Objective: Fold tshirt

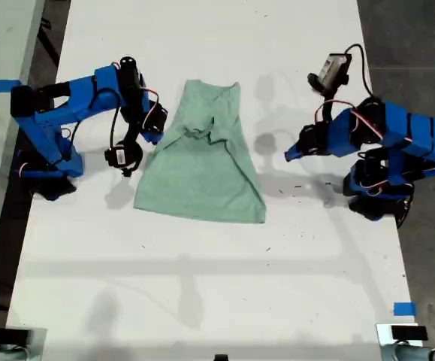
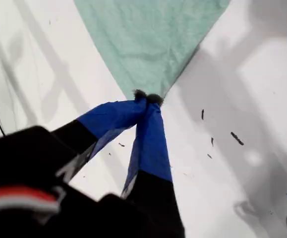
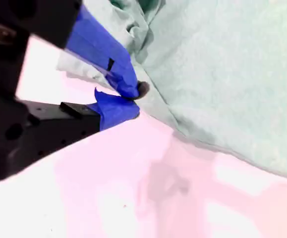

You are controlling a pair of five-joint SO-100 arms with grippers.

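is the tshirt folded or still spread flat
Partly folded: the tshirt lies on the table narrowed, its upper part doubled over itself with bunched creases mid-body, the lower part flat.

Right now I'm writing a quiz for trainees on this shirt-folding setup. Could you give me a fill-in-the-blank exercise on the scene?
1. The tshirt lies on a ____ table.
2. The tshirt is a plain, pale mint ____ with no print.
3. My first gripper has its jaws ____, with its tips just short of a corner of the tshirt.

Missing words: white; green; shut.
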